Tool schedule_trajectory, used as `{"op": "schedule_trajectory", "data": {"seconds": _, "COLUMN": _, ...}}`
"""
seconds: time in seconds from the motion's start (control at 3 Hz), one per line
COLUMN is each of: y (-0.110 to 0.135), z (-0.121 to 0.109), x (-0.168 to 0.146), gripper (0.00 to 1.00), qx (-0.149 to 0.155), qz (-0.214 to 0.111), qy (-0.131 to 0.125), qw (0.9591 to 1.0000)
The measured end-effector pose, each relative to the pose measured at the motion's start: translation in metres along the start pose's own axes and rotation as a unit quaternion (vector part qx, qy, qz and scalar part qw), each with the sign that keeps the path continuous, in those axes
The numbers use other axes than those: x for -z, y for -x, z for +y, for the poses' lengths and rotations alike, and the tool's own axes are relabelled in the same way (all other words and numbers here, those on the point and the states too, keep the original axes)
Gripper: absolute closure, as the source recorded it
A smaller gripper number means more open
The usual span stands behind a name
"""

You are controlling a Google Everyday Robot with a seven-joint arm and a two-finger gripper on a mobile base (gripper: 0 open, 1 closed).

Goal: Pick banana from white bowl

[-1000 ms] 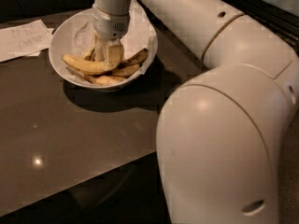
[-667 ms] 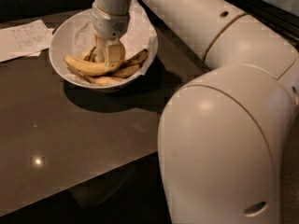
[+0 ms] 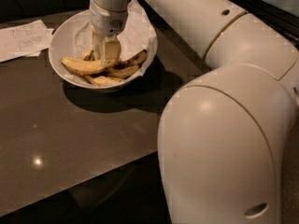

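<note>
going from the banana (image 3: 84, 66): lying flat across the middle of the white bowl (image 3: 58, 41), resting on the shorter browner bananas (image 3: 125, 72), not lifted yet. right on top of its right end, the gripper (image 3: 105, 55), down inside the bowl and touching or nearly touching the peel. can't tell if closed on it or not, hidden from this angle. compared with a second ago, basically no movement: same banana spot, same gripper height, so no lift started. guessing mid-grasp, settling or squeezing before the lift. further out, crinkled paper lining (image 3: 138, 29) behind the arm (image 3: 187, 13), written-on paper sheets (image 3: 23, 38) just left of the bowl on the dark table (image 3: 70, 134). worth watching for the banana slipping out sideways on the pull.
</note>
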State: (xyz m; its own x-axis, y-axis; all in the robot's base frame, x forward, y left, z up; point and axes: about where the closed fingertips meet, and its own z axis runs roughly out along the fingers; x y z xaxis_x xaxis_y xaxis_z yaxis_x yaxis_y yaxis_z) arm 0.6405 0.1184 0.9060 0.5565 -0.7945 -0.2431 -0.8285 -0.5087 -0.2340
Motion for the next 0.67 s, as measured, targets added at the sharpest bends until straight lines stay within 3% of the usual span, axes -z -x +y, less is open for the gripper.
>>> {"op": "schedule_trajectory", "data": {"seconds": 0.33, "y": 0.004, "z": -0.004, "x": 0.016, "gripper": 1.00, "qx": -0.021, "qz": -0.002, "qy": -0.009, "qw": 0.9997}}
{"op": "schedule_trajectory", "data": {"seconds": 0.67, "y": 0.012, "z": 0.001, "x": 0.048, "gripper": 1.00, "qx": -0.037, "qz": 0.001, "qy": -0.052, "qw": 0.9980}}
